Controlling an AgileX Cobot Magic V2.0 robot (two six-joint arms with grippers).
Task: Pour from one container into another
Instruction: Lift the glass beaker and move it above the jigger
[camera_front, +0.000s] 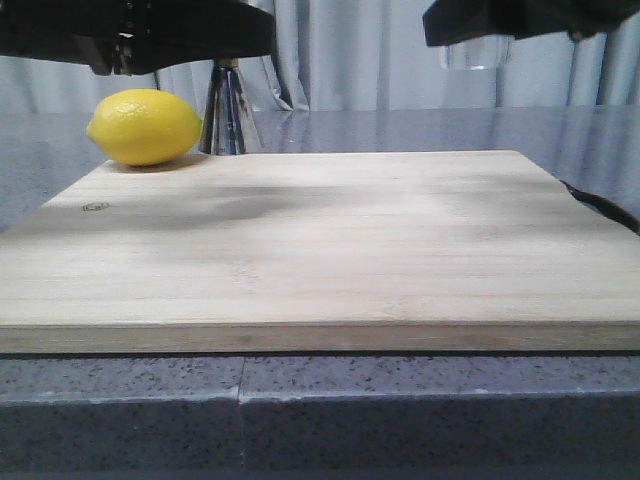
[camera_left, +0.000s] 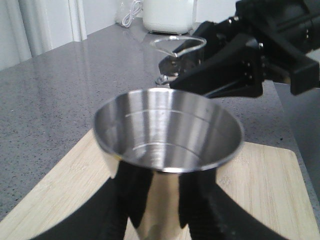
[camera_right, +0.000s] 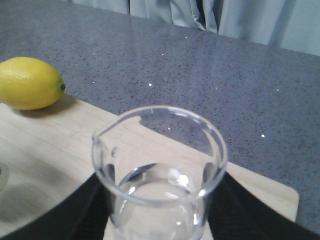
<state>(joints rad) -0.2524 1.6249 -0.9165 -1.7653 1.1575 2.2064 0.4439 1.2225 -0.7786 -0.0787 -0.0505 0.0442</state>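
The left end effector (camera_left: 160, 220) is clamped on the tall shiny steel hourglass jigger (camera_left: 167, 150), which is held up above the pale wooden board, with a yellow lemon at the board's (camera_front: 320, 250) eleven o'clock corner. The right end effector (camera_right: 157, 220) is clamped on the small clear glass beaker (camera_right: 159, 175), held aloft toward one o'clock. To pour well, I judge, bring the beaker's lip over the jigger's mouth, then tilt slowly.

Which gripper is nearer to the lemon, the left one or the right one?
Left. The left gripper, holding the steel jigger, is nearer to the lemon. The right gripper, holding the glass beaker, is raised at the far right.
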